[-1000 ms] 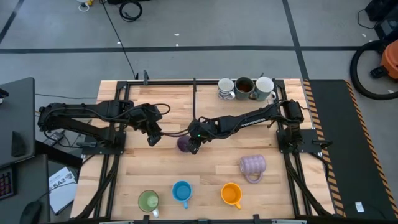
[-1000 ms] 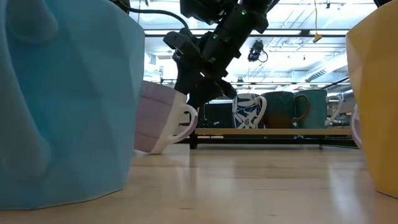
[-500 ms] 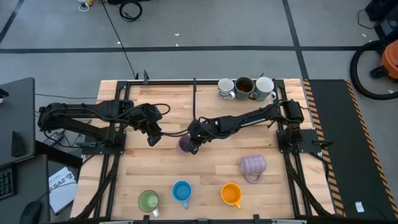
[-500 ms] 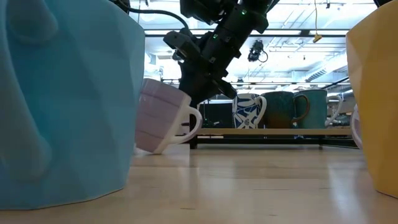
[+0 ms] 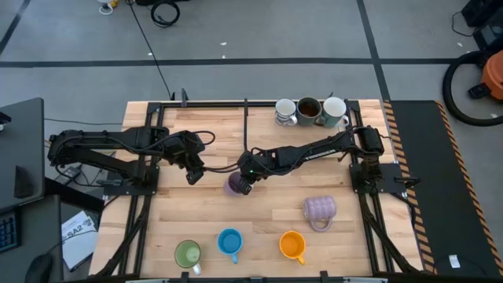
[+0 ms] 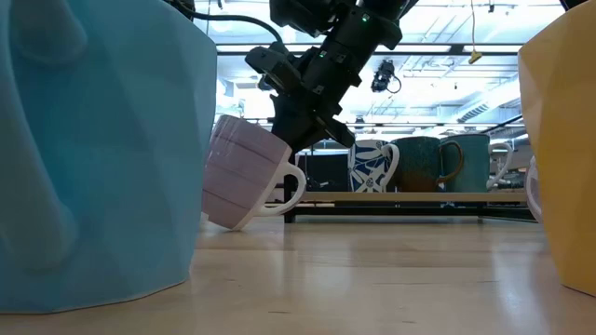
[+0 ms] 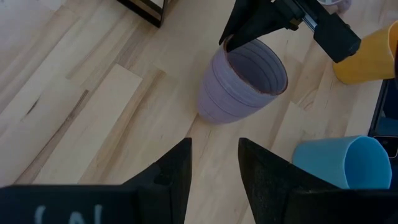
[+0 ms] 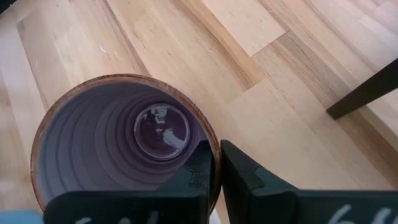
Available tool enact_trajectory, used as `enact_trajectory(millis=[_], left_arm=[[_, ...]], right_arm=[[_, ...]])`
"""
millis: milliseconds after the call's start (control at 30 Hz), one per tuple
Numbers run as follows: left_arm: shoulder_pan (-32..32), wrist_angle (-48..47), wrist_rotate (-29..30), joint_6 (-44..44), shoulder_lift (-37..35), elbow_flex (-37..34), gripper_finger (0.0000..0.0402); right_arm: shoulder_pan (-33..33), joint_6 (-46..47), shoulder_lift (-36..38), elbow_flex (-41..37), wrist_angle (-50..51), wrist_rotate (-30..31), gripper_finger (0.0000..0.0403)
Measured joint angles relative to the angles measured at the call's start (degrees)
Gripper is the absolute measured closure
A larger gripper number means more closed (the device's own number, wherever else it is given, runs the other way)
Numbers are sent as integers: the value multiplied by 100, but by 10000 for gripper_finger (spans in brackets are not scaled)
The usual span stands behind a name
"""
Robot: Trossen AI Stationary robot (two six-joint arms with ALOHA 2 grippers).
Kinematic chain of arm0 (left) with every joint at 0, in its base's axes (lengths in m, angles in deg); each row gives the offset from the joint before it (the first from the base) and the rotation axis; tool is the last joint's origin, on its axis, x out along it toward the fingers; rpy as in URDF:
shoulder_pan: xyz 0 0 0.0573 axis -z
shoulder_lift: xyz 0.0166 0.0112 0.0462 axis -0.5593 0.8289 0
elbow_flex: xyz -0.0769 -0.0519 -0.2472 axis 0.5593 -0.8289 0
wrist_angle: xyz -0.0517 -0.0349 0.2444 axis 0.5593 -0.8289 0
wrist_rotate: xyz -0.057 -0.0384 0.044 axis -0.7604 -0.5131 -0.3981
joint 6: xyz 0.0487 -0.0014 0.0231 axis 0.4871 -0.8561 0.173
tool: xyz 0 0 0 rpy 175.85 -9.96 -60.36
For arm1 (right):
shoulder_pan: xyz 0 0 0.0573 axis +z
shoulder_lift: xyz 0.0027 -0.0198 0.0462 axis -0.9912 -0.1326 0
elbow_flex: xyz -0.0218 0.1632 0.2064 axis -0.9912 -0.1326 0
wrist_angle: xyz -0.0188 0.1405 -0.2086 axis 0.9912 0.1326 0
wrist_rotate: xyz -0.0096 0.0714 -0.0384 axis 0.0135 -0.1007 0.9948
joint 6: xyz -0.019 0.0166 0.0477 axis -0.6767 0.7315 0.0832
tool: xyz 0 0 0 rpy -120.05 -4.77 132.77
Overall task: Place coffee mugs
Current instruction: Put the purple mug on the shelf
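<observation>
A: How will that small lilac mug [image 5: 234, 184] behave? It looks glazed and rigid, probably ceramic

B: I'd judge it light but hard and brittle, with a slick glaze, so a pinch on the thin wall can let it swing. It sits near the middle of the counter [image 5: 259, 220], tilted in the low view, with only its lower edge down on the wood

A: And the hold?

B: The right gripper [image 8: 215, 167] has its jaws closed narrow over the rim, one finger inside the mug and one outside, on the handle side. That's a fair spot; the handle is the other option, though it's a small loop

A: The other arm?

B: The left gripper [image 7: 214, 163] waits just beside the mug, jaws parted a little and holding nothing

A: Where are the rest?

B: A white mug [image 5: 286, 112], a dark one [image 5: 308, 110] and a pale teal-green one [image 5: 335, 112] stand in a row at the far edge. The ribbed lavender mug [image 5: 319, 210] is to the right, and green [image 5: 187, 254], blue [image 5: 229, 241] and orange [image 5: 291, 244] line the near edge
</observation>
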Motion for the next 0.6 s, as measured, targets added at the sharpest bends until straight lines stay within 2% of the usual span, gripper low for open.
enact_trajectory(millis=[267, 600], left_arm=[[0, -2, 0, 0, 0, 0, 264], [0, 0, 2, 2, 0, 0, 264]], right_arm=[[2, -1, 299, 64, 189, -40, 381], [-147, 315, 1316, 70, 1263, -512, 381]])
